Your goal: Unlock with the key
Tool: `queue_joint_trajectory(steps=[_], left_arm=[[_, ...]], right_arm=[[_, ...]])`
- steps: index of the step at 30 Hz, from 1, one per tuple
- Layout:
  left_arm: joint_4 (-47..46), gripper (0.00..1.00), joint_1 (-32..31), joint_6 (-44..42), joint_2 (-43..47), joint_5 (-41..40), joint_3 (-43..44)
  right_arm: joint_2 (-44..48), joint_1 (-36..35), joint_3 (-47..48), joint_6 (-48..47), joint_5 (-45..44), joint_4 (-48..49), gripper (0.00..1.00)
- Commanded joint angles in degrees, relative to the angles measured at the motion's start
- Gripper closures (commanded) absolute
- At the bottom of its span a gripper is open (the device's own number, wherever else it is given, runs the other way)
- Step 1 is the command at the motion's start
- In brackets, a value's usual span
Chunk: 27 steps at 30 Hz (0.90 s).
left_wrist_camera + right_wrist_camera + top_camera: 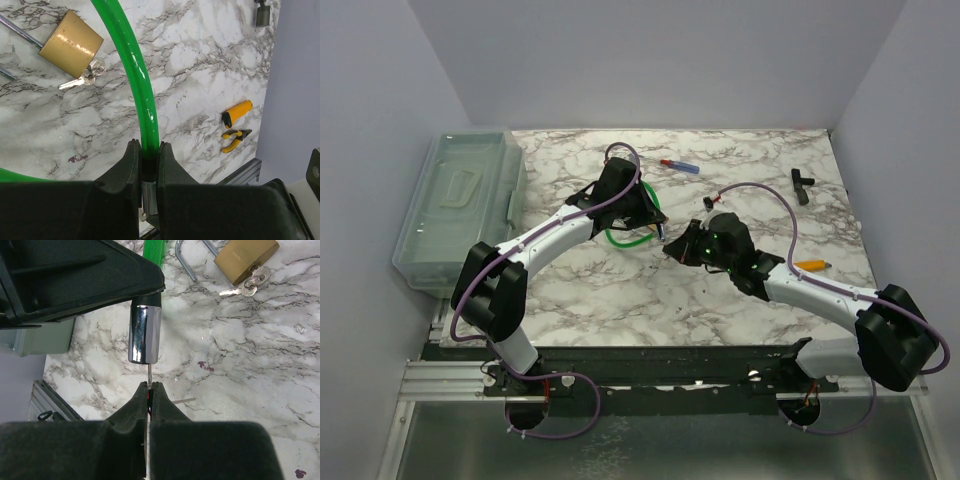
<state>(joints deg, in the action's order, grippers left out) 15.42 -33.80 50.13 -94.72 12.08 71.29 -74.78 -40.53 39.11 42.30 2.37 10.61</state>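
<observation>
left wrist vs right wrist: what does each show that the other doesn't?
Left wrist only: the orange-handled pliers and the orange cap-shaped piece.

Right wrist only: the right gripper pinching the thin silvery metal key just below the cable's chrome cylindrical tip.

Both: the left gripper shut on the green plastic-coated cable, and the brass padlock, with spare keys beside it, on the marble-pattern tabletop.
</observation>
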Motion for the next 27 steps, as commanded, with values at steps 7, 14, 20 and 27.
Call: queue_joint_trajectory(steps=[7, 14, 20, 27], left_arm=[[1.02, 1.00, -0.74, 0.04, 1.49, 2.69, -0.89], [0.93, 1.00, -0.74, 0.17, 1.60, 2.95, -0.96], [0.84, 1.00, -0.74, 0.16, 1.69, 2.87, -0.97], [0.75, 1.00, -0.74, 0.26, 1.59, 3.20, -0.97]], right_arm=[[-0.56, 1.60, 2.71, 0.67, -1.21, 8.90, 1.00], [-0.54, 3.69, 2.59, 2.24, 1.19, 10.35, 1.00], [-0.80, 4.59, 2.74, 2.81, 2.81, 10.99, 1.00], [-0.46, 4.68, 2.43, 1.62, 2.14, 10.80, 1.00]])
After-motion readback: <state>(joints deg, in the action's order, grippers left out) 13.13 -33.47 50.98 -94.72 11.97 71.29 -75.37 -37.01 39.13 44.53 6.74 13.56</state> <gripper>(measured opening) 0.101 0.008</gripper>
